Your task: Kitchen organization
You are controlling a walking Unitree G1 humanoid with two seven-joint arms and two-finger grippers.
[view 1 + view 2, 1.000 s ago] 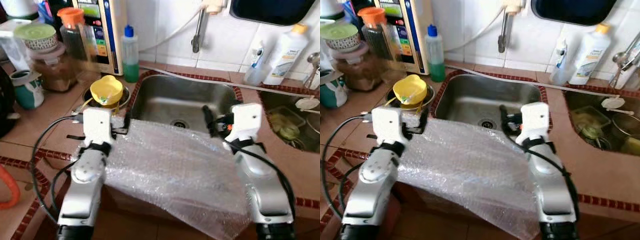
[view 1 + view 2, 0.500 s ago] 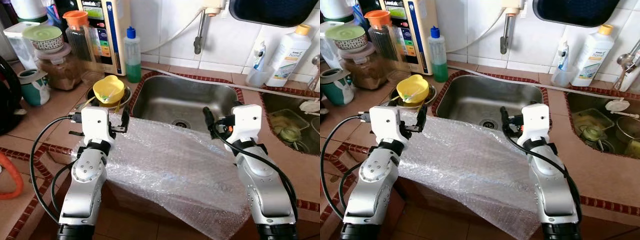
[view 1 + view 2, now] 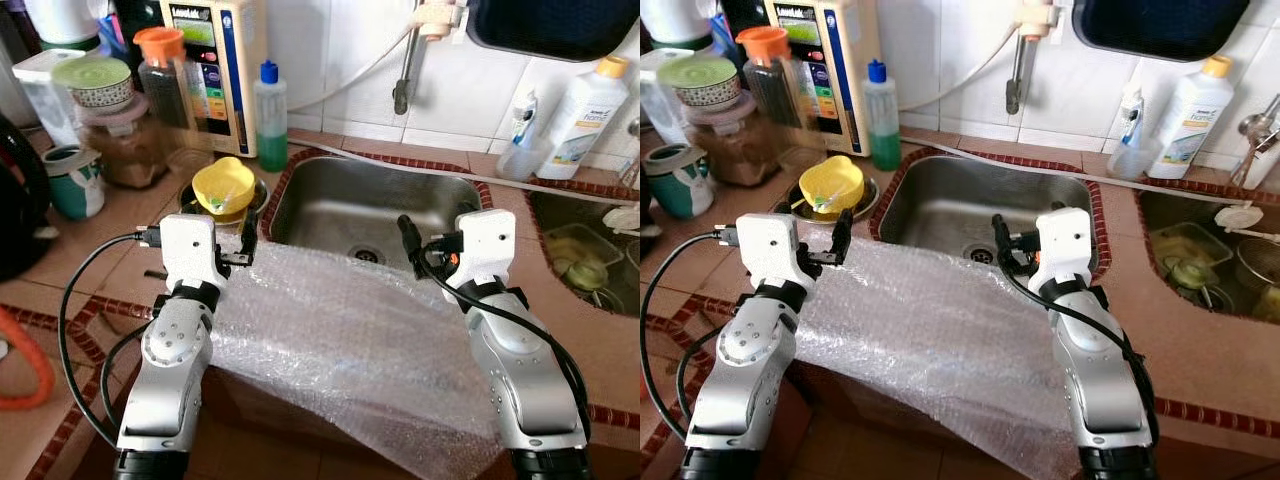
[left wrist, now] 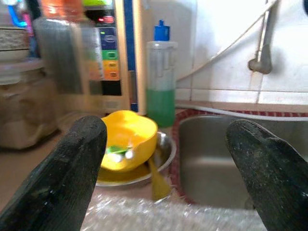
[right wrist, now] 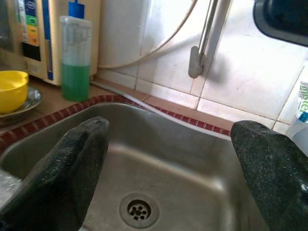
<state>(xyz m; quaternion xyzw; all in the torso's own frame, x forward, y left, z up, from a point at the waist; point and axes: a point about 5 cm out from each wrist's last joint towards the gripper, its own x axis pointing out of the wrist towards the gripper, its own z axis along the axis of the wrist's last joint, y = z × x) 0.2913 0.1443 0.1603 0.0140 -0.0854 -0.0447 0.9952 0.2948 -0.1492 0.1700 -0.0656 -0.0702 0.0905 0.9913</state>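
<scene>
The two arms have hardly moved since a moment ago; the head has shifted a little, so the whole counter looks slid over. The left gripper (image 3: pixel 247 240) and the right gripper (image 3: pixel 408 238) hover over the far edge of the bubble wrap (image 3: pixel 350 340), and both have their fingers spread wide with nothing between them.

The bubble wrap lies across the front of the counter and hangs down over its edge, with its far edge at the front rim of the sink (image 3: pixel 372 205).

The sink is bare metal with a drain in the middle. Beside it, on the robot's left, a yellow bowl (image 3: pixel 222 184) sits tilted in a metal dish (image 4: pixel 144 168), with something green and white in it. Behind that stands a clear bottle (image 3: pixel 268 120) with a blue cap, half full of green liquid. A jar (image 3: pixel 125 150) with brown stuff in it has a bowl with a green lid (image 3: pixel 92 80) stacked on top.

A white bottle (image 3: pixel 585 115) with an orange cap stands by the wall on the right; its label is too blurred to read. The tall box (image 3: pixel 215 60) has coloured buttons.

The counter (image 3: pixel 100 270) has brown tiles with dark red edging, and the wall has white tiles.
</scene>
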